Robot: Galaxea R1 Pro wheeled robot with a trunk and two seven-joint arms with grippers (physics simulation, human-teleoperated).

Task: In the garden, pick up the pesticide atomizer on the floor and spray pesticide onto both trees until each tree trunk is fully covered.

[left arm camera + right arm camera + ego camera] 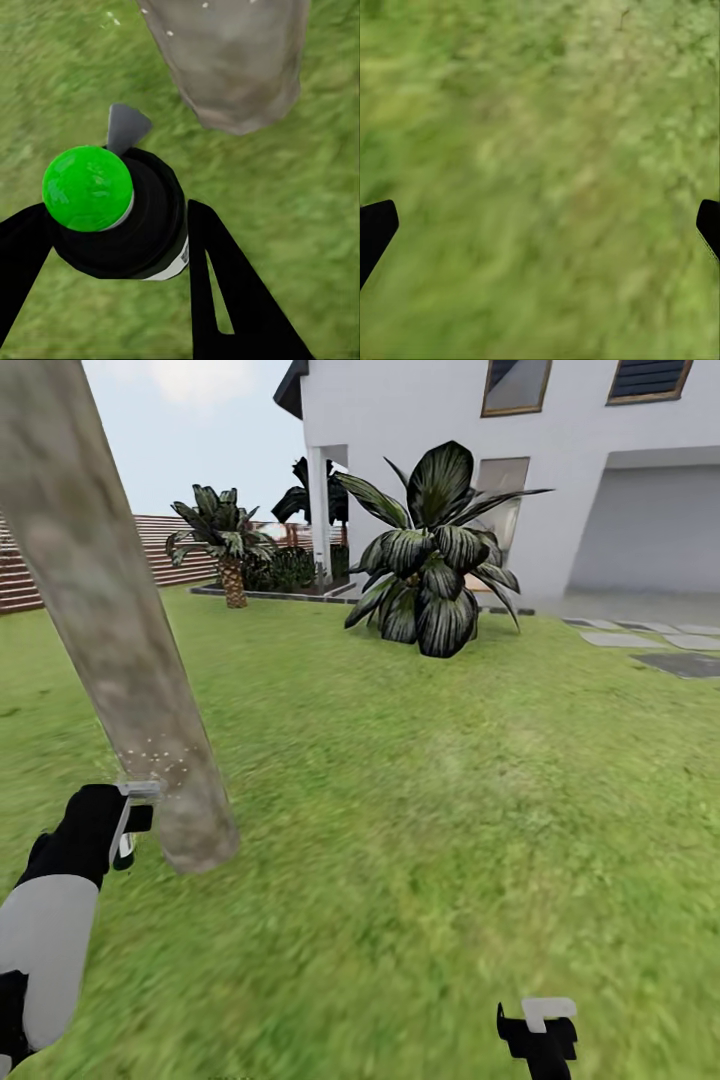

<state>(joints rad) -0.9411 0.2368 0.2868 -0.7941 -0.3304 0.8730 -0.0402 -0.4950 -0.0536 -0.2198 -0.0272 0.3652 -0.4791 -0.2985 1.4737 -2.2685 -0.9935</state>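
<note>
The left gripper is closed around the black body of the pesticide atomizer, one finger on each side, and the green cap faces the wrist camera. It holds the bottle low beside the base of the tree trunk, with the grey nozzle turned toward the bark, probably so the spray lands there; small pale dots already sit on the lower trunk. How much liquid is inside the atomizer I cannot tell. The right gripper hangs wide open and empty over the grass floor.
</note>
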